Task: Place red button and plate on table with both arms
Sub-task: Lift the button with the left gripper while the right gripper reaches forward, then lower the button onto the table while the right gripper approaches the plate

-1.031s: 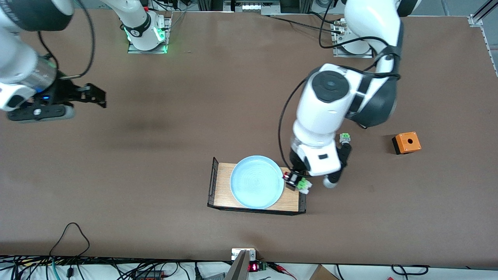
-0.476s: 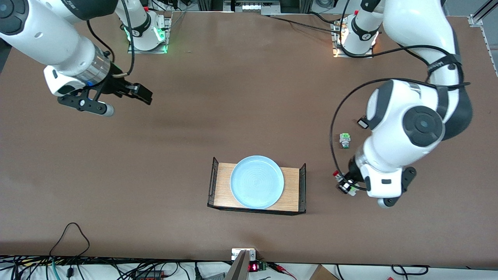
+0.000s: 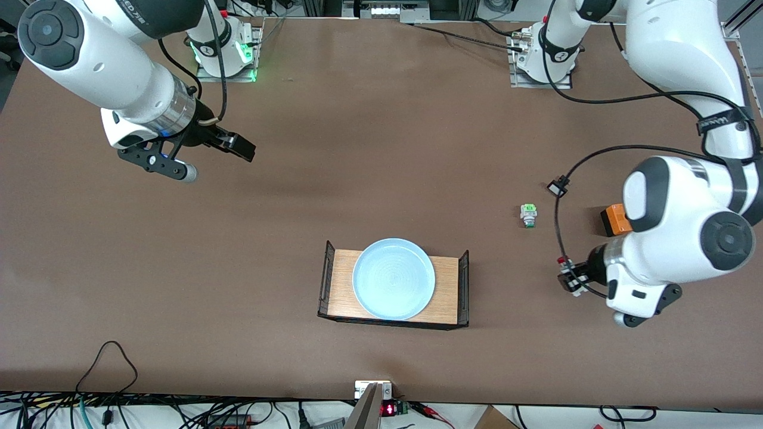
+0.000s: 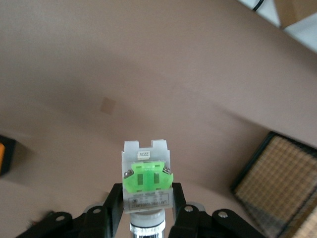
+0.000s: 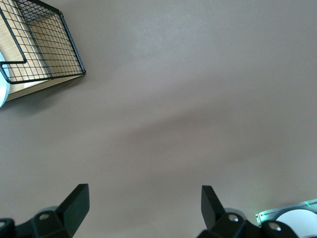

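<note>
My left gripper (image 3: 570, 280) is shut on the red button (image 3: 565, 271) and holds it over the brown table (image 3: 357, 149), between the tray and the orange box. In the left wrist view the button's green block (image 4: 147, 178) and white body sit between my fingers (image 4: 115, 208). The light blue plate (image 3: 393, 278) lies on the wooden tray (image 3: 448, 298). My right gripper (image 3: 241, 150) is open and empty, up over the table toward the right arm's end; its wrist view shows bare table between the fingertips (image 5: 79, 198).
A green-and-silver button (image 3: 528, 215) stands on the table, farther from the front camera than my left gripper. An orange box (image 3: 614, 219) is partly hidden by the left arm. The tray has black wire ends (image 3: 326, 280). Cables run along the front edge.
My left gripper has carried the red button off the tray and toward the left arm's end of the table. My right arm has swung in toward the middle, gripper open.
</note>
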You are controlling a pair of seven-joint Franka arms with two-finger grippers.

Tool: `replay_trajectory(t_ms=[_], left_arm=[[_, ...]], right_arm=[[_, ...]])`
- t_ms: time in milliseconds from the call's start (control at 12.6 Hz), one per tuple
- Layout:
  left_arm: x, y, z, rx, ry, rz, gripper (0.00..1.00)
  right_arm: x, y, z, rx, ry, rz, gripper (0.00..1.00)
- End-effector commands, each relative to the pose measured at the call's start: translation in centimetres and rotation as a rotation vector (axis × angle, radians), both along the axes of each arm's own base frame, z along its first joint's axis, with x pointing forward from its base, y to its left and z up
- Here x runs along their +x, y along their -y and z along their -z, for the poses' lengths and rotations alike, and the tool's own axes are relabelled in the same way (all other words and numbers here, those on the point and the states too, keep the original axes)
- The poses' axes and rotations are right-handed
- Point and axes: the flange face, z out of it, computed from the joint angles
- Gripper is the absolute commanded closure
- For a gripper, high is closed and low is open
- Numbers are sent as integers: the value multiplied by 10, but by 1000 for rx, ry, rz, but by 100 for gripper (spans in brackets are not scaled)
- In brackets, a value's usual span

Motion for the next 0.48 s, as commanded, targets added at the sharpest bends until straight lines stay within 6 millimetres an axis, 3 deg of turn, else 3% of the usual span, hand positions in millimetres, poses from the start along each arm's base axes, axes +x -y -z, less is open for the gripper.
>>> replay_trajectory(t_ms=[0, 396], left_arm=[[-15, -45, 18, -57, -27, 133, 96], [-36, -124, 103, -136, 20, 295, 96]], right_arm=[[-2, -34, 5, 0, -8, 63, 0], [9, -122, 39, 55, 108, 183, 0]])
